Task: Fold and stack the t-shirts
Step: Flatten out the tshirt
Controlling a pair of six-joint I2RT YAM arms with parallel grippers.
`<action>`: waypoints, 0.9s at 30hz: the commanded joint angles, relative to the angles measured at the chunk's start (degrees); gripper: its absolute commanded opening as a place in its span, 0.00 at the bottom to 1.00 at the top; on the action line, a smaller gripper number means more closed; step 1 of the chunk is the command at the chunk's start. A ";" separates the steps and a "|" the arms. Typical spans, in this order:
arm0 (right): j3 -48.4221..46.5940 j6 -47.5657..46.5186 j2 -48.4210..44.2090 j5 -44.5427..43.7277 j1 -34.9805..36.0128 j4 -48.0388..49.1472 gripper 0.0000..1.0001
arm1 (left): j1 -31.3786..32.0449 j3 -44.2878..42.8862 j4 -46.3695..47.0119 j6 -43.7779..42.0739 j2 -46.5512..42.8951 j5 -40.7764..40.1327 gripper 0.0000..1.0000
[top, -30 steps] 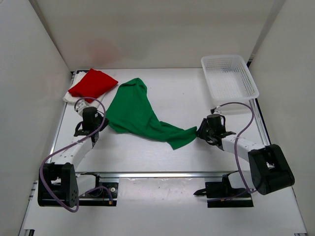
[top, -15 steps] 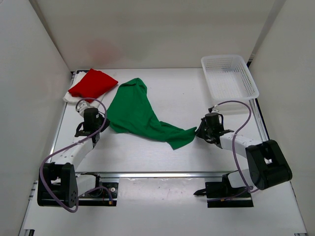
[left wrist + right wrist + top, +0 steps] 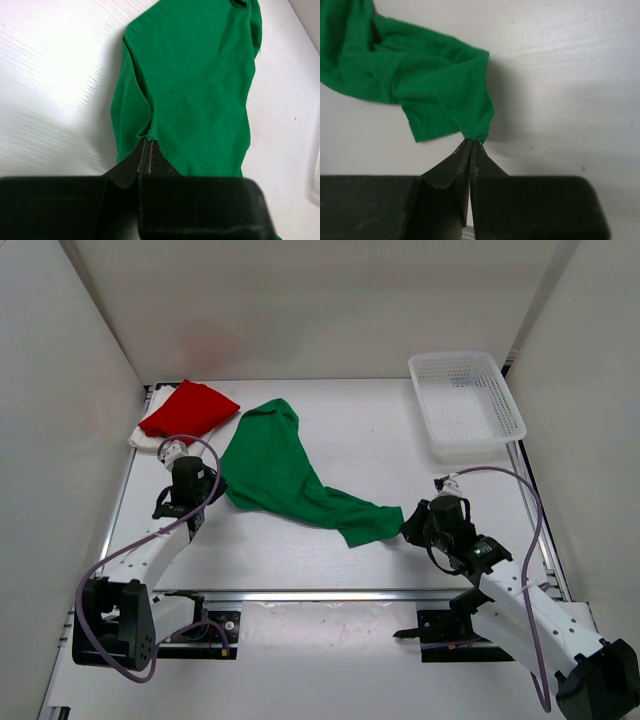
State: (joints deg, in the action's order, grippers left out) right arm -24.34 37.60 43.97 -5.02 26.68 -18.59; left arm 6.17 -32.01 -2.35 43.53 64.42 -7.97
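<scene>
The green t-shirt (image 3: 285, 475) lies stretched across the middle of the table (image 3: 380, 430), from back left toward front right. The left gripper (image 3: 148, 146) is pinched closed on its left edge, and the right gripper (image 3: 471, 145) is pinched closed on a corner at its right end. The red t-shirt (image 3: 190, 408) sits on the white t-shirt (image 3: 143, 438) in the far left corner. A mesh basket (image 3: 512, 418) stands far right, well apart
</scene>
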 commanded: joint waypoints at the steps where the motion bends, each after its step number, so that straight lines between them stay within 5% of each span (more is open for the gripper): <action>1: 2.28 4.06 -1.51 2.44 0.66 -7.16 0.00 | -0.46 -0.87 0.41 -0.20 -1.06 1.72 0.00; 6: -0.79 6.77 -0.98 5.38 6.52 -11.81 0.01 | -1.34 -0.77 -0.29 -0.81 -2.11 1.55 0.00; 8: -0.71 7.75 -1.60 0.99 8.48 -14.01 0.14 | -1.43 -0.42 -0.03 -1.34 -2.20 1.55 0.00; 13: 1.92 1.96 -0.03 6.75 -2.57 -9.72 0.34 | -0.90 -0.16 0.68 -0.81 -1.15 1.99 0.00; 27: 2.36 1.68 12.02 4.57 2.15 2.32 0.37 | 0.33 0.98 1.65 -0.46 -0.09 1.90 0.00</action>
State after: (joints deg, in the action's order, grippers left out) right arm -22.52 38.39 55.70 -0.36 28.91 -21.69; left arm 5.80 -31.46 -1.67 43.11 64.45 -6.76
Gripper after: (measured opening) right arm 0.369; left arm 0.036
